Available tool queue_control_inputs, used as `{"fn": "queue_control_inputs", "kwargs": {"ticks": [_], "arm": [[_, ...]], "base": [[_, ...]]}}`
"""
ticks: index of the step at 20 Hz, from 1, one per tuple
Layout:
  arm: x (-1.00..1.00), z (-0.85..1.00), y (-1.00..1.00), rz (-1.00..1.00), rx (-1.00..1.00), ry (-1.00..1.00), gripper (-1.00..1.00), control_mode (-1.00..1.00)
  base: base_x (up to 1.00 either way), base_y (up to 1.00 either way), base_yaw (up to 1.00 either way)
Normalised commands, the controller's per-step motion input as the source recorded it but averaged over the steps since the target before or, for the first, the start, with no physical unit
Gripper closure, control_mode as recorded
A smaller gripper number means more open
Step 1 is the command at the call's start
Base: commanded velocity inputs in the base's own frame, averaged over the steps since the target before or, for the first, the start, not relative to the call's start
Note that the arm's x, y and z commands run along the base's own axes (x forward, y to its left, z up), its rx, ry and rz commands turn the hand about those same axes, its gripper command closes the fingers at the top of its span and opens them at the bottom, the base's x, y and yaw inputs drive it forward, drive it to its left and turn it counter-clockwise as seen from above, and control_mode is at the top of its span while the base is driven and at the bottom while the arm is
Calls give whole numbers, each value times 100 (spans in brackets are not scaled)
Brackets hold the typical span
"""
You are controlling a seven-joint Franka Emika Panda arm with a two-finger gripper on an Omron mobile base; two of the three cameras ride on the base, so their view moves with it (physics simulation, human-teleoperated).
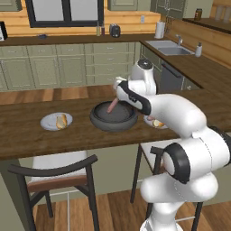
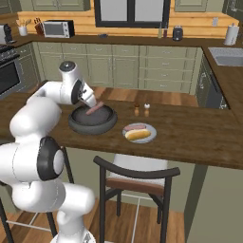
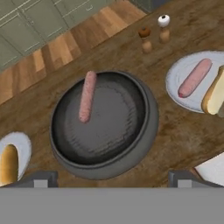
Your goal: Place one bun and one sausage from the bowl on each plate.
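Observation:
The dark bowl (image 3: 131,144) sits on the wooden counter with one pink sausage (image 3: 87,96) leaning on its far rim. My gripper (image 3: 112,180) hangs above the bowl's near rim, open, with nothing between its fingertips (image 3: 41,179). One pale plate (image 3: 186,65) to the right carries a sausage (image 3: 194,78) and a bun (image 3: 214,96). The other plate (image 3: 19,142), to the left, holds a bun (image 3: 8,164) alone. From the base, the bowl (image 1: 113,122) lies between the left plate (image 1: 48,122) and the right plate (image 2: 151,129).
Salt and pepper shakers (image 3: 164,28) stand behind the bowl and right plate. Dark-framed chairs (image 1: 54,173) (image 2: 137,175) are tucked under the counter's near edge. A sink (image 1: 169,47) sits in the far counter.

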Motion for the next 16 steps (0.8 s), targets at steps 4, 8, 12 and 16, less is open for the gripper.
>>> {"fn": "queue_control_inputs", "kwargs": {"ticks": [4, 8, 12, 16], "arm": [[25, -42, 4, 0, -5, -3, -100, -100], [52, -39, 0, 0, 0, -4, -100, -100], [80, -36, 13, 0, -3, 10, -100, -100], [50, -20, 18, 0, 0, 7, -100, -100]], "base": [[0, 0, 0], [0, 0, 0], [0, 0, 0], [0, 0, 0]]}}
